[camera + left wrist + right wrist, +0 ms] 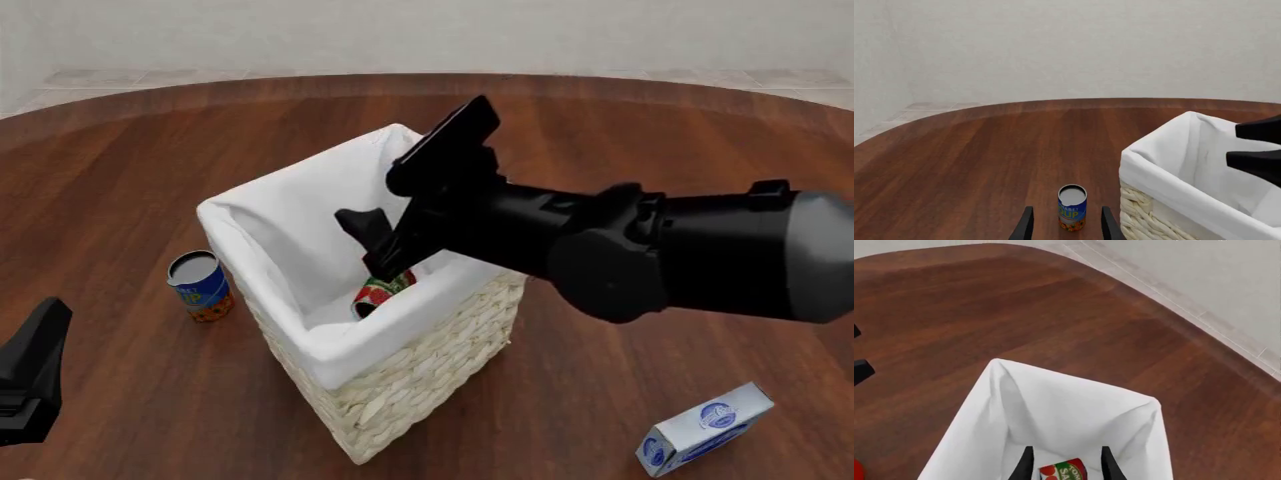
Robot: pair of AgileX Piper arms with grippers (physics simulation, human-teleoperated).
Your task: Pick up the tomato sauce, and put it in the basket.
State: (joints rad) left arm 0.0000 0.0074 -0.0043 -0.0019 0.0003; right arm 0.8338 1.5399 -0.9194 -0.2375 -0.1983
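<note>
The tomato sauce (383, 292), a red can with a green label band, lies tilted inside the basket (267, 205), a tall pale wicker basket with a white liner. My right gripper (371, 215) hangs over the basket's opening, open, with the can just below it. In the right wrist view the can (1063, 473) shows between the spread fingers of my right gripper (1066, 460), down in the liner (1074, 385). My left gripper (1067, 215) is open and empty, low at the near left of the basket (1154, 155). It shows at the front view's lower left edge (30, 385).
A blue-and-orange can (200, 285) stands upright on the wooden table just left of the basket, ahead of my left gripper (1072, 207). A blue-and-white carton (705, 428) lies at the near right. The right gripper's fingers (1257, 131) reach over the basket in the left wrist view.
</note>
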